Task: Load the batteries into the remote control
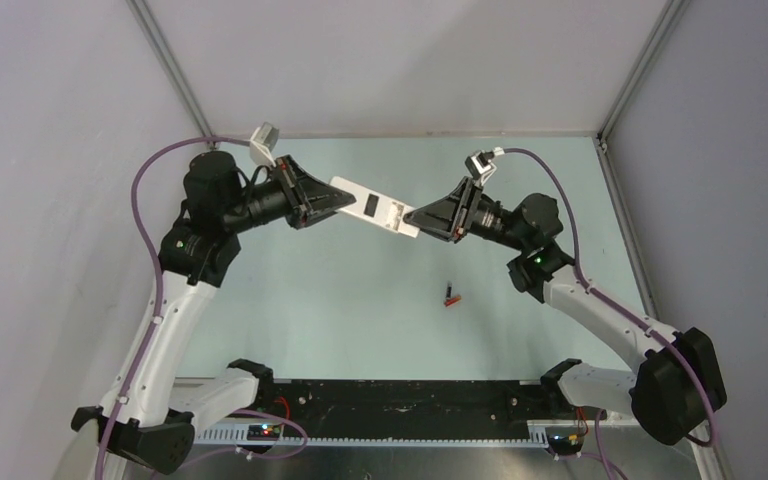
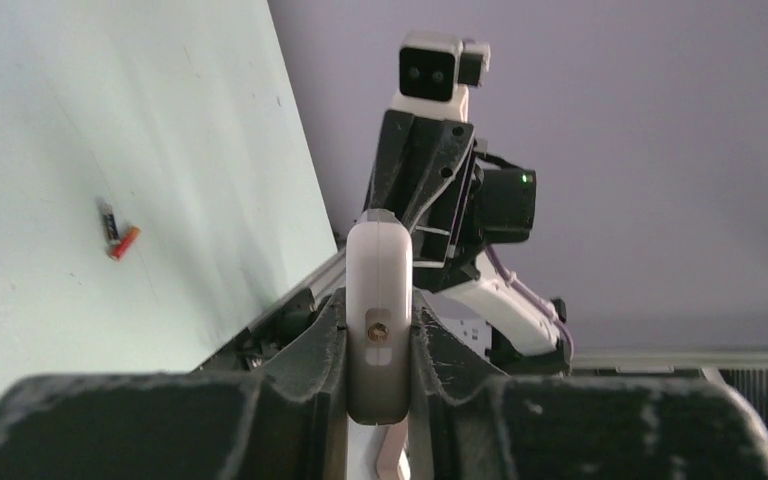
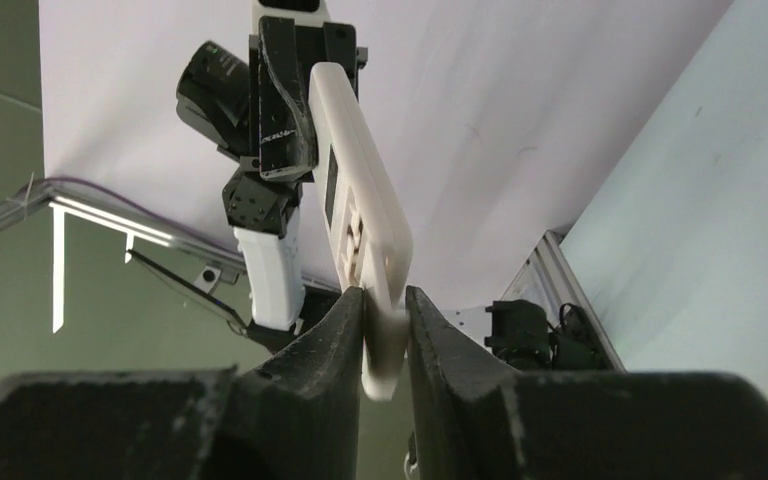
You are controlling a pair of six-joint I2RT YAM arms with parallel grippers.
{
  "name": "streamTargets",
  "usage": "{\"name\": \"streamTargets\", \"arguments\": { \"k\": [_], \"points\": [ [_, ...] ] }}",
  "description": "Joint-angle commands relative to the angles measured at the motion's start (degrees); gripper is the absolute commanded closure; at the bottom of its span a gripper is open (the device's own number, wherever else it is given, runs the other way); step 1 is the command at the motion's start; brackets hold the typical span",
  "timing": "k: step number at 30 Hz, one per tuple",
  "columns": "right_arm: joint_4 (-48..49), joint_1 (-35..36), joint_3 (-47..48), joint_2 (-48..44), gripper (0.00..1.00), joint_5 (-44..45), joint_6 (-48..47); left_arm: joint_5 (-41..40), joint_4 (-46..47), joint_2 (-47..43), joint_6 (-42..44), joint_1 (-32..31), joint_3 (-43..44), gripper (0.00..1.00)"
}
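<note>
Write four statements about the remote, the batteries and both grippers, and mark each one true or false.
1. The left gripper clamps one end of the flat white rectangular remote control. True.
2. The right gripper hangs clear of the remote. False: its fingers grip the other end.
3. The two thin cylindrical batteries lie on the pale green table. True.
4. The batteries lie far apart. False: they lie together.

Between left end effector, right end effector: remote control; batteries on table before it.
</note>
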Motion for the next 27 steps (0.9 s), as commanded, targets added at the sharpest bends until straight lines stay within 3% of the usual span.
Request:
{"name": "streamTargets", "arguments": {
  "k": [1, 19, 21, 27],
  "points": [
    [0.9, -2.1, -0.9, -0.6, 0.94, -1.5, -2.5, -1.7, 3.2, -1.6, -0.1, 2.3, 0.3, 1.00],
    [2.3, -3.6, -0.8, 0.1, 1.00, -1.0, 1.3, -7.0, 3.3, -1.1, 6.3, 2.5, -6.7, 1.00],
    [-1.5, -5.3, -0.8, -0.6, 1.00, -0.8, -0.3, -8.0, 3.1, -1.5, 7.9, 2.7, -7.9, 1.00],
    [-33.5, -12.7, -0.9, -6.7, 1.00, 11.8, -18.4, -9.9, 1.4, -3.1, 14.0, 3.6, -11.0, 1.00]
  ]
}}
